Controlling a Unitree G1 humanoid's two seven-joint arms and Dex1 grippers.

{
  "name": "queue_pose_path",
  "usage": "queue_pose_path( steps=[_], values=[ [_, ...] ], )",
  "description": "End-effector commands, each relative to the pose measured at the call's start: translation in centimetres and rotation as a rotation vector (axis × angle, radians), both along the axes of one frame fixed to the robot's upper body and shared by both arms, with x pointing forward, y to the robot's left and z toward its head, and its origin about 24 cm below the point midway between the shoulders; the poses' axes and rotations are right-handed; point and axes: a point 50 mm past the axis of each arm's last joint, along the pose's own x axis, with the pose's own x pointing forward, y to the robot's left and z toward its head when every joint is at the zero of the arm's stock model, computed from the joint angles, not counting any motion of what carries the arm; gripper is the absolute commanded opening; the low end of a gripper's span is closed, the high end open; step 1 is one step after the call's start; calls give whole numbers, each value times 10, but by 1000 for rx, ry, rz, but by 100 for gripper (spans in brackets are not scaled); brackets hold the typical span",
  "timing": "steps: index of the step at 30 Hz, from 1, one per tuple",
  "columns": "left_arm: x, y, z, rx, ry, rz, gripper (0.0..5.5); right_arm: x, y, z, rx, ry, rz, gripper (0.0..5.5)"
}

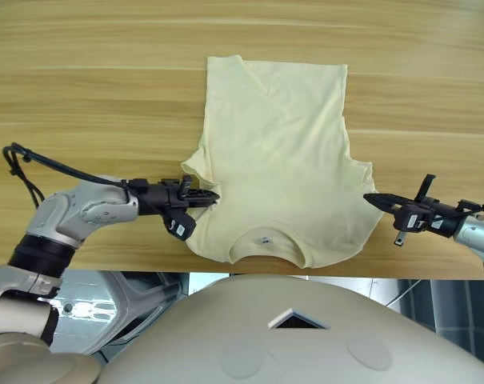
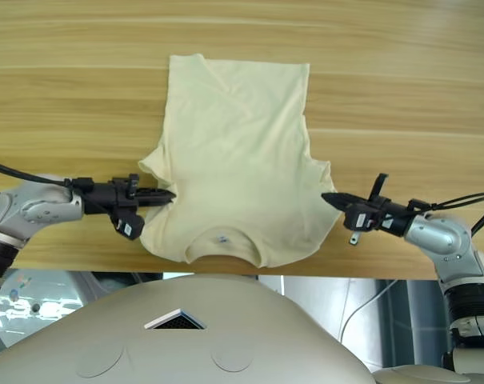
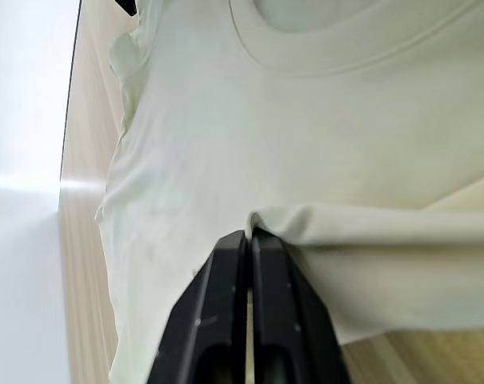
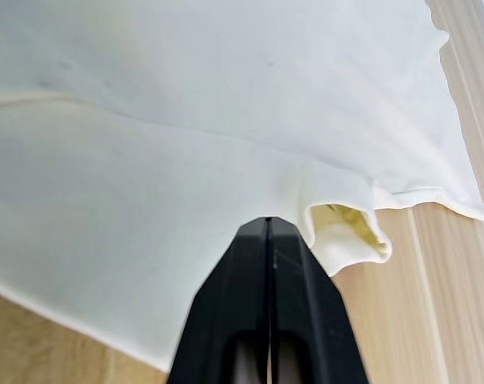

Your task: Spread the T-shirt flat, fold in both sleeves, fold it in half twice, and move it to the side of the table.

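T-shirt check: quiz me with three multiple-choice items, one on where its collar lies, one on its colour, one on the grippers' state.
1. On the table, the collar of the T-shirt lies:
A) at the far edge
B) at the near edge, by the robot
C) off the left end

2. The T-shirt is:
A) navy
B) red
C) pale yellow

3. The left gripper and right gripper are:
A) shut on the cloth
B) wide open above it
C) resting well away from it

Answers:
1. B, the neck opening sits at the near edge.
2. C, the cloth is pale yellow.
3. A, each wrist view shows closed tips with cloth puckered at them.
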Motion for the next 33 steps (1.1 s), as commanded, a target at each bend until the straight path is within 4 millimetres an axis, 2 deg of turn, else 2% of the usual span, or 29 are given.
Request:
queue_pose_path(
  steps=[1, 17, 29, 33],
  values=[
    [0, -7, -1, 23, 1, -37, 5, 3, 3, 0, 6, -3, 10, 0],
    [5, -32, 13, -55, -24, -74, 5, 4, 8, -2, 20, -3, 22, 0],
    [6, -42, 1, -8, 29, -62, 5, 5, 11, -3, 29, -8, 29, 0],
    [7, -45, -2, 10, 48, -56, 72, 5, 12, -3, 31, -9, 30, 0]
  ],
)
